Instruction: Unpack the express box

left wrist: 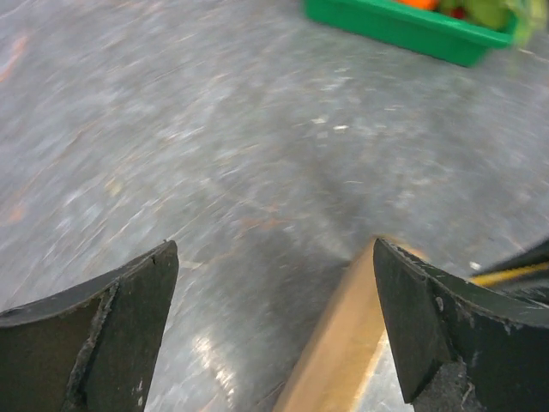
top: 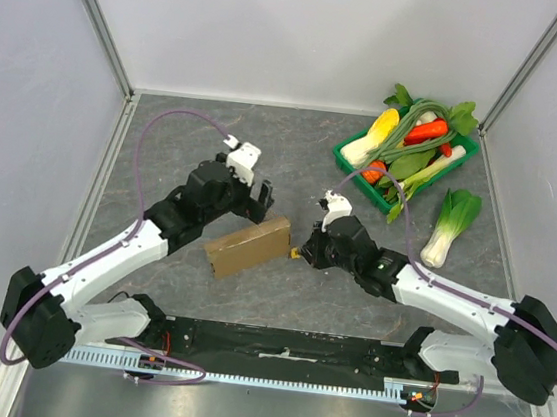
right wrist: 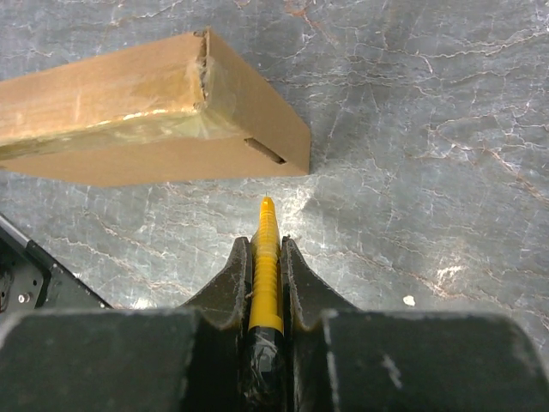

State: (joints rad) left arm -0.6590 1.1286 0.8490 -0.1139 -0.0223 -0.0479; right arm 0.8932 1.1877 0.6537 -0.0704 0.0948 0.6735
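The express box [top: 246, 245] is a flat plain brown cardboard box lying on the grey table between the two arms. It shows in the right wrist view [right wrist: 146, 112] with tape along its top edge, and as a blurred brown edge in the left wrist view [left wrist: 339, 343]. My left gripper [top: 256, 198] is open, well above the box's far edge; its right finger [left wrist: 455, 335] is over the box edge. My right gripper [top: 304, 252] is shut on a yellow ridged cutter [right wrist: 267, 266] whose tip points at the box's right end, a short gap away.
A green tray [top: 349, 159] of toy vegetables stands at the back right, also in the left wrist view [left wrist: 403, 30]. A loose bok choy [top: 451, 226] lies beside it. Grey walls close the table on three sides.
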